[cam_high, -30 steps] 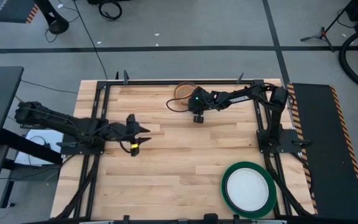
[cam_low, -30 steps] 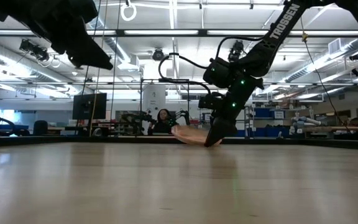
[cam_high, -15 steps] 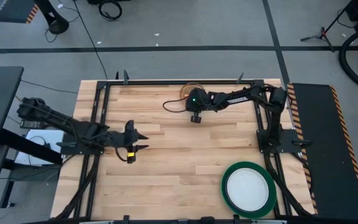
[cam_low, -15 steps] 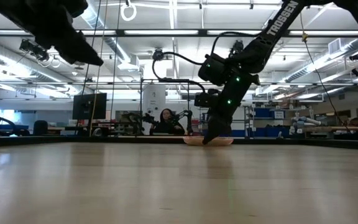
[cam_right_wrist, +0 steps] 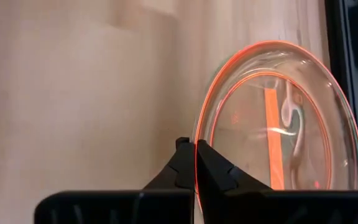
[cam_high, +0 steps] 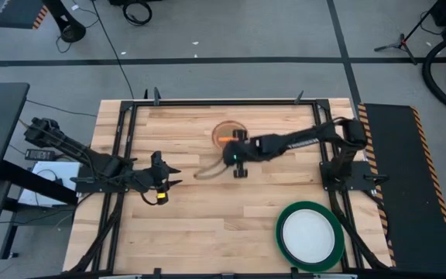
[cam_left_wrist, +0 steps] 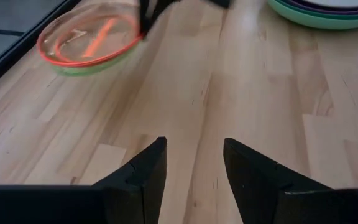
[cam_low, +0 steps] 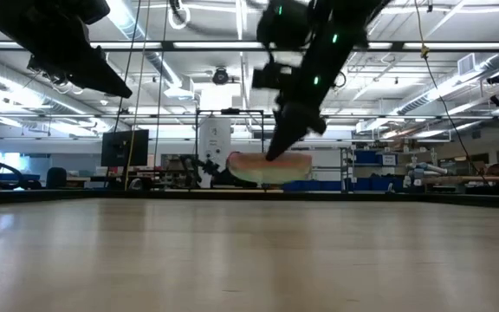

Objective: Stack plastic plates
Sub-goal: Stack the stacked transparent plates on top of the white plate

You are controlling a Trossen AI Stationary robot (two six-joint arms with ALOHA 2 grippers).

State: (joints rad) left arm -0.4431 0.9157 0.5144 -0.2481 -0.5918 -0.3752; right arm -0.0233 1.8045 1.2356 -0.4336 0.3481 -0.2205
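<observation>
Right wrist view shows the right gripper (cam_right_wrist: pixel 194 163) pinched tight on the thin rim of a small translucent pink round plastic plate (cam_right_wrist: pixel 278 118), with only the fingertips overlapping its edge. Seen from overhead, that plate (cam_high: pixel 228 133) sits near the far middle of the wooden table (cam_high: pixel 207 225), and the low view shows it lifted clear of the surface and roughly level under the arm. Its destination looks to be the stack of large plates with a dark green rim and a white plate on top (cam_high: pixel 309 235), well apart at the near right corner. The left gripper (cam_high: pixel 163 180) waits with its fingers spread and empty over the table's left side. The main risk, as I judge it, is the shallow edge grip: the plate hangs out to one side of the fingers, so a quick swing or wrist turn could let it pivot or slip out. A tilted release over the stack could also leave it resting off-centre or sliding off the white plate.
</observation>
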